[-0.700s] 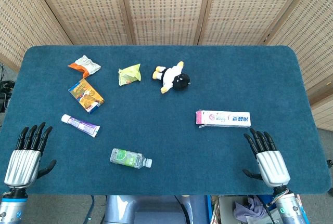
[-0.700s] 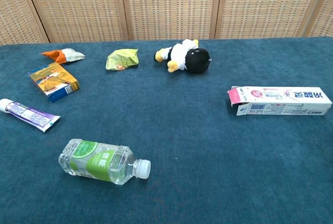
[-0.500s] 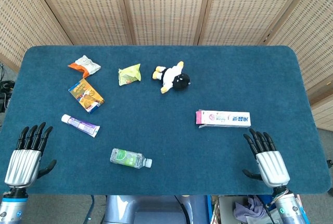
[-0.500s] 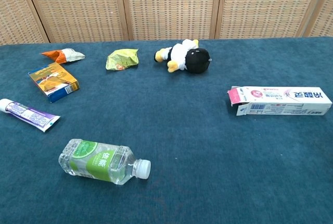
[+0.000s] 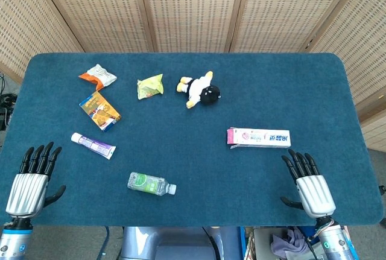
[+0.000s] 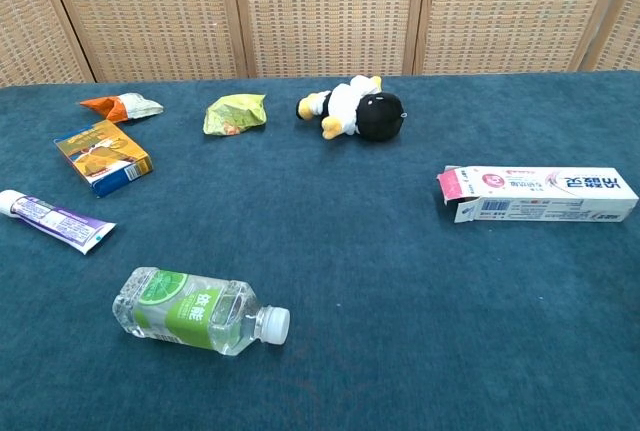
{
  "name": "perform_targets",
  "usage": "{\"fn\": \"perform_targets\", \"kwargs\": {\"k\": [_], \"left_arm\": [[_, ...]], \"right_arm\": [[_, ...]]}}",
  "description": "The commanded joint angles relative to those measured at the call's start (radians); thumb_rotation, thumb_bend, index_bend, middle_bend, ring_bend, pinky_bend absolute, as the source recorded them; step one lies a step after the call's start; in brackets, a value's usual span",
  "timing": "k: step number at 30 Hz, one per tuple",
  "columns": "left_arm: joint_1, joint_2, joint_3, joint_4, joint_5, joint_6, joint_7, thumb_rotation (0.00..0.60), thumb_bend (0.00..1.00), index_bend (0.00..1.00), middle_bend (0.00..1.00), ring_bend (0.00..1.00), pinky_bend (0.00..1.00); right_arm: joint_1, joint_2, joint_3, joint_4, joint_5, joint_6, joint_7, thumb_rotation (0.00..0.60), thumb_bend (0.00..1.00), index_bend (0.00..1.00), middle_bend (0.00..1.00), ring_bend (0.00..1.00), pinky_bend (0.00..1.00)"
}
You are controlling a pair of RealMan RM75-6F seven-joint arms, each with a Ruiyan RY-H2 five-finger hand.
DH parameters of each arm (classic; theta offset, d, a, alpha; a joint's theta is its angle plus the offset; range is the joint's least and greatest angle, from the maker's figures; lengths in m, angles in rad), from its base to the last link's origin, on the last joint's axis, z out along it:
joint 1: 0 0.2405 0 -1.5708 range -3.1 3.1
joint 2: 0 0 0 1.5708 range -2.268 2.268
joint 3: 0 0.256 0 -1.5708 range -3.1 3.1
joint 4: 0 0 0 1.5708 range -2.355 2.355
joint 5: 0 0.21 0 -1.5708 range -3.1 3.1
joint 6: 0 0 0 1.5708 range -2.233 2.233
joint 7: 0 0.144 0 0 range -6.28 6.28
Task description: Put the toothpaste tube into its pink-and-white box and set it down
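White toothpaste tube w/ purple label (image 5: pixel 93 145) lies flat, table's left; cap far-left, long axis diagonal. Pink-and-white cardboard box (image 5: pixel 258 137) lies right, open flap facing left. Left hand (image 5: pixel 31 181) & right hand (image 5: pixel 309 184) at near edge, palms down, fingers spread, holding nothing.

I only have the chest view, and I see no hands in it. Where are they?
Observer: The head view shows both at the near table edge: the left hand at the left corner, the right hand at the right.
Operator: Holding anything?
Observer: No. Both lie with fingers spread and apart from every object.
Operator: Which hand is nearer the toothpaste tube?
Observer: The left; the toothpaste tube lies just beyond and inward of it.
Operator: And the box?
Observer: The pink-and-white box lies just beyond the right hand's fingertips, not touching them.
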Motion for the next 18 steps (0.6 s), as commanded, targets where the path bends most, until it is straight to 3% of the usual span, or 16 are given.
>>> {"fn": "perform_targets", "kwargs": {"k": [1,18], "left_arm": [[0.0,0.0,0.0,0.0,-0.003,-0.002,0.001,0.6,0.23,0.0,0.0,0.0,0.0],[0.001,0.0,0.003,-0.005,0.002,0.0,0.013,0.6,0.23,0.0,0.0,0.0,0.0]], "right_arm": [[0.0,0.0,0.0,0.001,0.002,-0.002,-0.001,0.6,0.04,0.02,0.0,0.0,0.0],[0.001,0.003,0.0,0.0,0.003,-0.004,0.004,0.6,0.04,0.02,0.0,0.0,0.0]]}}
